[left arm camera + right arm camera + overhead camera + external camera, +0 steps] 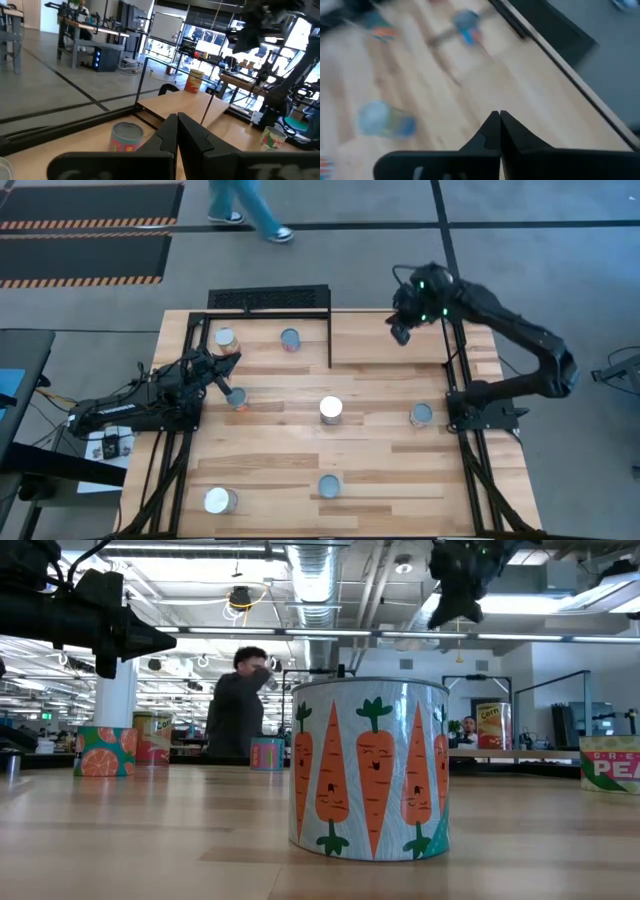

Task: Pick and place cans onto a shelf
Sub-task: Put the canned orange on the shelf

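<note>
Several cans stand upright on the wooden table. Two of them (225,338) (290,338) stand on the table top at the far left. Others stand at the left (237,398), the middle (330,408), the right (421,414) and the near side (329,485) (218,500). My left gripper (220,364) is shut and empty, between the far pair's left can and the can at the left; its wrist view (177,120) shows a can (126,136) just ahead. My right gripper (400,333) is shut and empty (499,117), raised over the table's far right part.
A black perforated grate (268,298) stands behind the table's far left part. Black frame bars (330,340) (455,360) run across and along the table. The carrot-labelled can (368,770) fills the low view. A person (250,210) walks beyond the far edge.
</note>
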Tool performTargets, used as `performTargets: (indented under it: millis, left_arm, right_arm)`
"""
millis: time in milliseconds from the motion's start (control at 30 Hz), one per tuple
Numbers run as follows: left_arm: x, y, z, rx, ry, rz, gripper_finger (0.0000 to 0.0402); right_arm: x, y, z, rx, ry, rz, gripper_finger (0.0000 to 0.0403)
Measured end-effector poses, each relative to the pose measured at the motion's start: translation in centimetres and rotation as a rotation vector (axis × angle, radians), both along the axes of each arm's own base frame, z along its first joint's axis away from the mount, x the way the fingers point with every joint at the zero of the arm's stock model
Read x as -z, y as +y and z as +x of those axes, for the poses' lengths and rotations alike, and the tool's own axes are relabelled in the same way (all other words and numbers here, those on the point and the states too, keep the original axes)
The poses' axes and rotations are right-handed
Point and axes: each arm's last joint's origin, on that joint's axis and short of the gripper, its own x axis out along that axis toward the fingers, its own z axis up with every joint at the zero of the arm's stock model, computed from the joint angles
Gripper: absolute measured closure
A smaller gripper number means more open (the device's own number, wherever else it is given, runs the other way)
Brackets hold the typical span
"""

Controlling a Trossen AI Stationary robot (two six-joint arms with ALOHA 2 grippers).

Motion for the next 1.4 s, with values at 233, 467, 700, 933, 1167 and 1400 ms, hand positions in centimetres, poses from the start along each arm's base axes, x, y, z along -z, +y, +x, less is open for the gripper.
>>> performTargets:
  millis: [233, 467, 700, 933, 1167, 1400]
  left_arm:
    - [0.0, 0.0, 0.0, -0.002, 0.000, -0.001, 0.0401]
    - [0.0, 0.0, 0.0, -0.002, 0.001, -0.001, 0.0401]
    - [0.0, 0.0, 0.0, 0.014, 0.012, 0.016, 0.0401]
    - [-1.4, -0.2, -0.1, 0.071, 0.005, 0.015, 0.0401]
    - [-5.0, -0.2, 0.9, 0.153, 0.111, -0.115, 0.0401]
    - [-8.1, 0.2, 3.9, 0.231, 0.408, -0.234, 0.0380]
  right_arm:
    - [1.9, 4.8, 2.5, -0.173, -0.309, -0.058, 0.0394]
    - [3.0, 7.5, 4.8, -0.219, -0.515, -0.028, 0.0396]
    - [3.6, 9.3, 6.0, -0.234, -0.505, -0.036, 0.0391]
    - [2.8, 9.7, 5.4, -0.234, -0.535, -0.053, 0.0394]
    - [3.1, 8.4, 5.4, -0.324, -0.529, -0.022, 0.0399]
    - [4.0, 7.0, 5.5, -0.322, -0.696, -0.073, 0.0400]
